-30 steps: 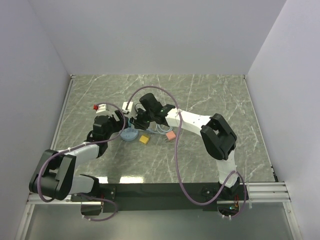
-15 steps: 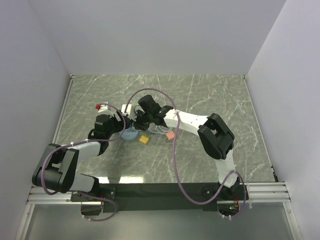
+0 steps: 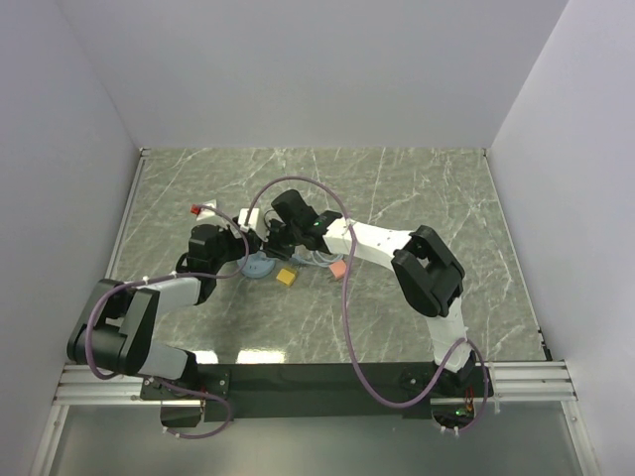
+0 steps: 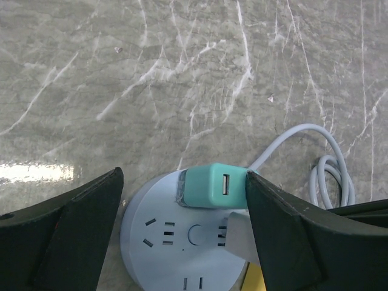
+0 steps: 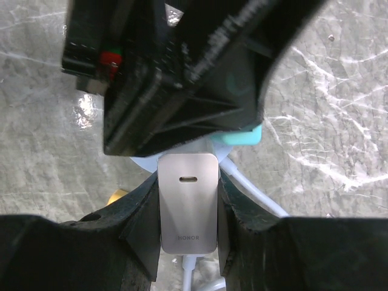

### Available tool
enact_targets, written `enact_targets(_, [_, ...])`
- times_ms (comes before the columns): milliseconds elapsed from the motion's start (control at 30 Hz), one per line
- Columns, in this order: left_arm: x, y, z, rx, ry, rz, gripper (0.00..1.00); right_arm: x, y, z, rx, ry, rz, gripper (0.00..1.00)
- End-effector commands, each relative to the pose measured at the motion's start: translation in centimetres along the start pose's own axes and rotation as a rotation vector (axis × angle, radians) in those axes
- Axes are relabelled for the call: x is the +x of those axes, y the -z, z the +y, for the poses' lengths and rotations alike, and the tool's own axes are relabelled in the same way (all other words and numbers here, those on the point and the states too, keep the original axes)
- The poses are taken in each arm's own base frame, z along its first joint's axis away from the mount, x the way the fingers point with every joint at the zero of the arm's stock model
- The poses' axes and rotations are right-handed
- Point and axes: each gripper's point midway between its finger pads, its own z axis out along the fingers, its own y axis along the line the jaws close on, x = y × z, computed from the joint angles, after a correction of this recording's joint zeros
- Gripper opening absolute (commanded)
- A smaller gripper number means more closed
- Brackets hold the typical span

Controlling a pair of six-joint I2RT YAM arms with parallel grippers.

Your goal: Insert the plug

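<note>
A round pale-blue socket hub (image 4: pixel 176 248) lies on the marble table, also visible from above (image 3: pixel 260 266). A teal USB charger (image 4: pixel 212 186) sits in its far edge. My left gripper (image 4: pixel 184 171) is open, with one finger on each side of the hub, and its right finger (image 4: pixel 297 236) is against the teal charger. My right gripper (image 5: pixel 188 182) is shut on the plug, a grey charger block (image 5: pixel 188 203). The plug (image 4: pixel 239 236) hangs over the hub's right-hand slots. Its pins are hidden.
A yellow block (image 3: pixel 286 277) and a pink block (image 3: pixel 338 269) lie just right of the hub, beside a coiled white cable (image 3: pixel 319 258). A white bar with a red end (image 3: pixel 203 210) is part of my left wrist. The two wrists nearly touch above the hub.
My left gripper has moved away from the arm bases, over the hub, and is still open. My right gripper has stayed in place with the plug. The hub has not moved.
</note>
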Motion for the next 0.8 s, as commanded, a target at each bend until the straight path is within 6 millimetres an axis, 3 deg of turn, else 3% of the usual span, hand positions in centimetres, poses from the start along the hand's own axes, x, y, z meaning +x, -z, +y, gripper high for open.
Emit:
enact_targets(0, [-0.8, -0.6, -1.8, 0.073, -0.020, 0.001, 0.88, -2.3, -0.2, 1.7, -0.028, 0.068, -0.051, 0.00])
enact_targets(500, [-0.6, -1.0, -1.9, 0.078, -0.027, 0.017, 0.88, -1.7, -0.9, 2.7, -0.045, 0.064, 0.006, 0.00])
enact_targets(767, [-0.6, -0.9, -1.9, 0.078, -0.029, 0.014, 0.88, -2.1, 0.1, 3.6, -0.048, 0.049, 0.001, 0.00])
